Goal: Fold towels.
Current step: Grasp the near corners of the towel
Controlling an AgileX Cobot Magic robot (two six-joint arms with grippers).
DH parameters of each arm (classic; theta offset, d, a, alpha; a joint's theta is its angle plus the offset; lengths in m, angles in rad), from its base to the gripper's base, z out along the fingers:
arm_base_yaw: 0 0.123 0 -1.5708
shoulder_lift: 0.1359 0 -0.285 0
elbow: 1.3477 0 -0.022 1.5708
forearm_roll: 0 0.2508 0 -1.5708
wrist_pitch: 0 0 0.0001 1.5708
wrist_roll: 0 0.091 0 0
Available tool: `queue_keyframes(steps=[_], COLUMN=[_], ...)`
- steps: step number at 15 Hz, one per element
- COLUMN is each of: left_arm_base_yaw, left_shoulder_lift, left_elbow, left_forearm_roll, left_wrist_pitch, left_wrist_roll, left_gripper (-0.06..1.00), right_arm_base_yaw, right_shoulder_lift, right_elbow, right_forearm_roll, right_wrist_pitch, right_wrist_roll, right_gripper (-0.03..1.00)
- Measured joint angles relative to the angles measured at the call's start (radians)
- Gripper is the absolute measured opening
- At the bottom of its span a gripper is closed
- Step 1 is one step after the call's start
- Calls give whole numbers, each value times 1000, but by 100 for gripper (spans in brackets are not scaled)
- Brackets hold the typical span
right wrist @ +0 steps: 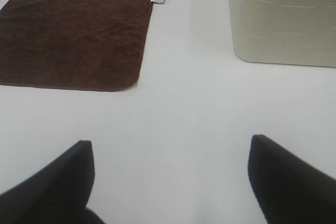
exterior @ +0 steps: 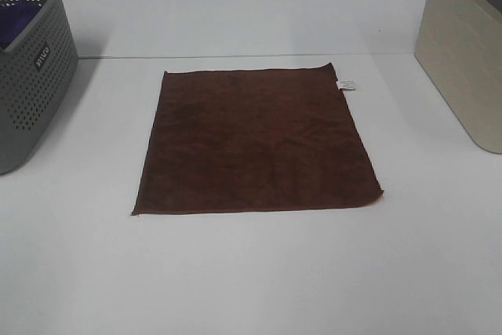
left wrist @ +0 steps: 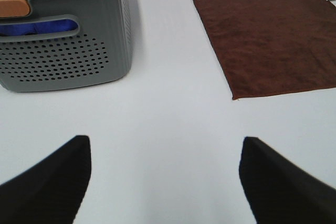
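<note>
The towel (exterior: 255, 143) lies spread flat in the middle of the table (exterior: 251, 280), brown and unfolded, its tag (exterior: 347, 84) poking out at the far right corner. It looks close to square, so there is no real long axis to speak of; what counts is the near edge, which runs side to side across the robot's front. The left gripper (left wrist: 164, 140) hangs over bare table with its jaws spread wide and nothing between them, the grey basket (left wrist: 68, 51) ahead on its outer side and the towel's near left corner ahead and inward. The right gripper (right wrist: 169, 140) mirrors it, also gaping and empty, with the beige bin (right wrist: 283, 19) on its outer side and the near right corner ahead and inward. Neither arm shows in the high view. The towel sits about midway between them, so neither looks clearly nearer; each seems best placed for the corner on its own side, reaching forward and toward the centre.
</note>
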Motion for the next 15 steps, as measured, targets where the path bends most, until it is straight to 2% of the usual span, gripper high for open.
queue_keyframes(steps=[15], left_arm_base_yaw=[0], left_shoulder_lift=[0], left_elbow=[0], left_forearm_roll=[0], left_wrist_pitch=[0], left_wrist_roll=[0], left_gripper=[74], right_arm_base_yaw=[0], right_shoulder_lift=[0], right_elbow=[0], right_forearm_roll=[0], right_wrist_pitch=[0], right_wrist_roll=[0], right_gripper=[76])
